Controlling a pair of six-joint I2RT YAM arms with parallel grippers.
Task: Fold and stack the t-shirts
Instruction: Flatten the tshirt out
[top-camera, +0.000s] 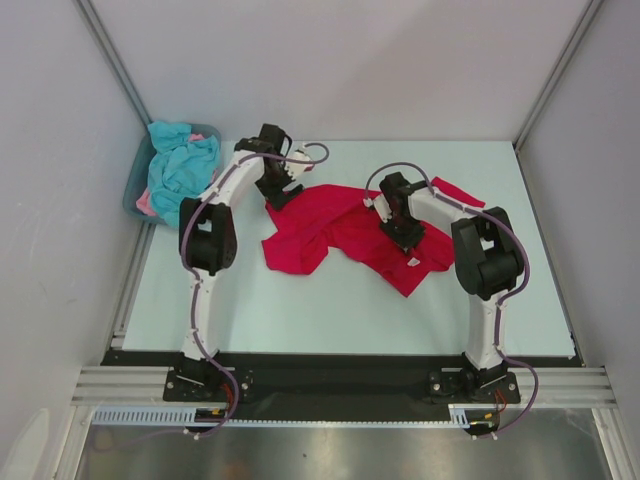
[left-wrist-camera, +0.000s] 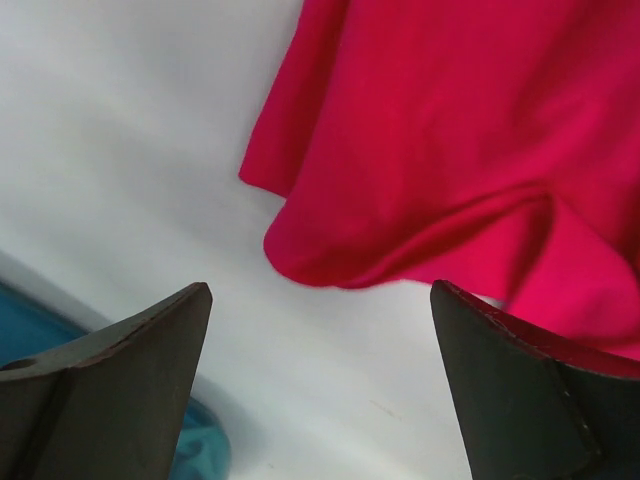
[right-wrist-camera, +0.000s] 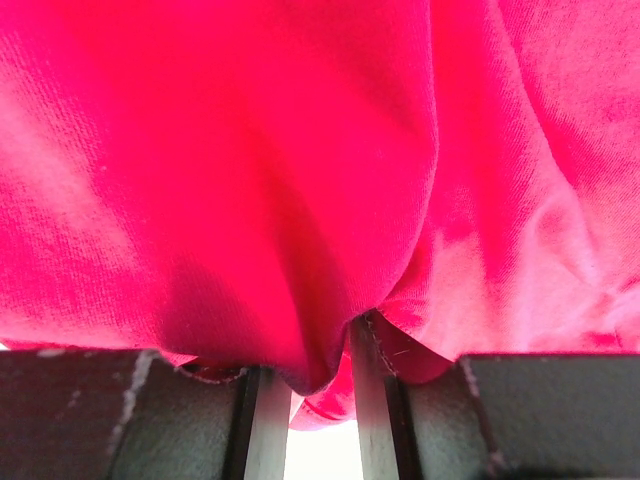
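Plainly the red shirt is not flat yet. It lies crumpled at the middle of the bench, with one corner trailing to the upper right. The left end effector hangs just off the shirt's upper-left edge, jaws spread wide with nothing between them. The right end effector sits low on the cloth right of centre, jaws a little apart with a fold sagging into the gap. Whether it pinches that fold I cannot tell.

The step in hand looks like spreading the shirt. To do it well, each side should take a single layer at an outer corner, then draw apart until the creases go, rather than grab the bunched middle.

Red cloth fills the right wrist view, so collar and sleeves are hard to place. A turquoise shirt and a pink one lie heaped in the tub at upper left, the pink mostly buried.
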